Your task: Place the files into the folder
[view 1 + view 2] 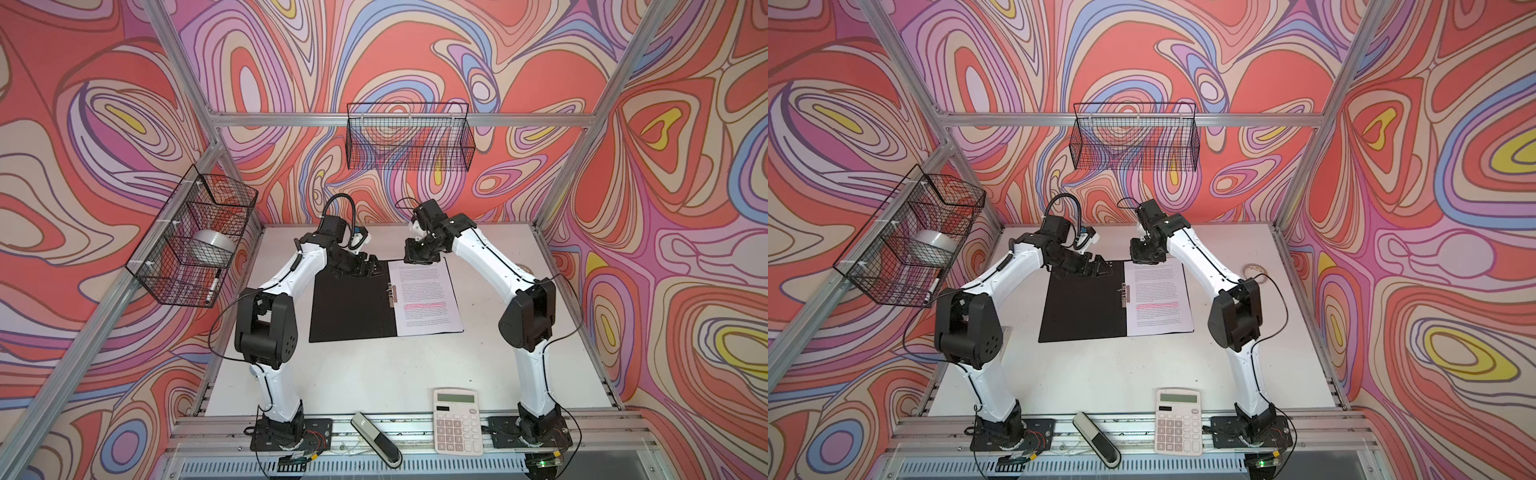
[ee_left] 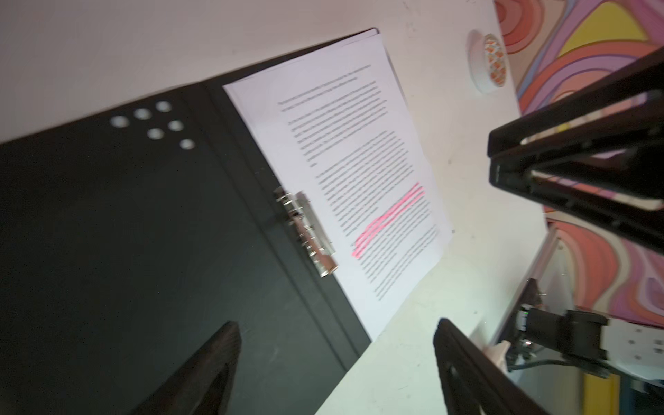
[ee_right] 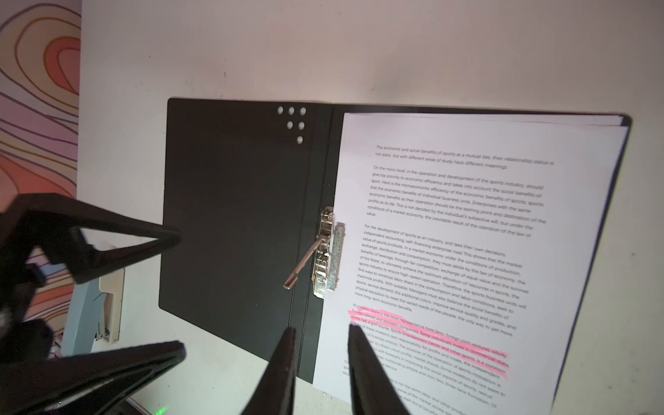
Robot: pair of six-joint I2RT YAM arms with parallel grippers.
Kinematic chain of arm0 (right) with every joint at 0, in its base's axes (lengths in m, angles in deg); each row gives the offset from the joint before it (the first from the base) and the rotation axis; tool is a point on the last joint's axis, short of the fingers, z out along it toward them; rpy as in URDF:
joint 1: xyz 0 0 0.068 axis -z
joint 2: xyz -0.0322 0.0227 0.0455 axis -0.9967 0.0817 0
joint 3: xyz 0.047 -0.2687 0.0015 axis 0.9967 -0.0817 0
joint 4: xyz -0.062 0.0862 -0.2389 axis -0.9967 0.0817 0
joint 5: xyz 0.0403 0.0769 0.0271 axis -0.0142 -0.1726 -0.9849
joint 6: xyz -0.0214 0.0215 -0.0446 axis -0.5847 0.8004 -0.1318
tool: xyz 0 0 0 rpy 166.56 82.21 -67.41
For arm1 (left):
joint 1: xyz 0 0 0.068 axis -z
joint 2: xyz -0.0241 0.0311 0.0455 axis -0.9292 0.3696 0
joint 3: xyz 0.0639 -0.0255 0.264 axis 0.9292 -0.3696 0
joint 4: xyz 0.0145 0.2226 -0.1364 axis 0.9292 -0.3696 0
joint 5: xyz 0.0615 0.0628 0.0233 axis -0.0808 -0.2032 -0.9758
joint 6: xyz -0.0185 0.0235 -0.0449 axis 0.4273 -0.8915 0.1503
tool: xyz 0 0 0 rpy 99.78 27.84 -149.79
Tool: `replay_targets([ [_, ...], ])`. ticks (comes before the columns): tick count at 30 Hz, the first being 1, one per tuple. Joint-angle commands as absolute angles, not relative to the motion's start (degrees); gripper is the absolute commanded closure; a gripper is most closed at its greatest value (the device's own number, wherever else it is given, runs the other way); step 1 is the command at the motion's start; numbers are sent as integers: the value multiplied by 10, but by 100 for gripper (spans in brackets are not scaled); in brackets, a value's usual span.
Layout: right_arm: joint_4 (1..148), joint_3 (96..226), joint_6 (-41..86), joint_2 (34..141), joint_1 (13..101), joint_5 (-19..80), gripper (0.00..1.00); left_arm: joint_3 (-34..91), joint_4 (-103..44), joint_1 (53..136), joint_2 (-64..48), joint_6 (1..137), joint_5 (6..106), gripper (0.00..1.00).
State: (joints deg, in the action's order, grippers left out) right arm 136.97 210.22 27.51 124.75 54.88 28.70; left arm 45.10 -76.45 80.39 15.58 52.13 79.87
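In both top views the folder [image 1: 349, 307] lies open mid-frame on the tabletop [image 1: 374, 374], the files [image 1: 426, 299] on its right half, the left pincer [image 1: 369, 266] and right pincer [image 1: 420, 258] hovering at its upper edge. The left wrist view shows the left pincer [image 2: 336, 328] wide and empty at the folder's edge. In the right wrist view the right pincer [image 3: 321, 332], narrow and empty, sits low-centre near the clip [image 3: 328, 251], whose lever [image 3: 301, 267] looks raised; pressing it straight down without dragging the files seems wise.
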Motion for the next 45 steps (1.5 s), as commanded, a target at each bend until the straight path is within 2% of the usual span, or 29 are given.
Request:
replay_targets([
  [1,1418,2154,258,1307,524,283,73,401,-852,788,146,426,662,15],
  [10,1452,2202,247,1382,483,320,75,327,-820,779,125,397,607,13],
  [23,1462,2209,239,1402,473,330,78,336,-816,777,172,400,595,14],
  [29,1439,2216,248,1396,473,303,78,333,-819,777,168,397,609,15],
  [45,1468,2248,244,1430,475,314,83,337,-820,777,182,379,591,15],
])
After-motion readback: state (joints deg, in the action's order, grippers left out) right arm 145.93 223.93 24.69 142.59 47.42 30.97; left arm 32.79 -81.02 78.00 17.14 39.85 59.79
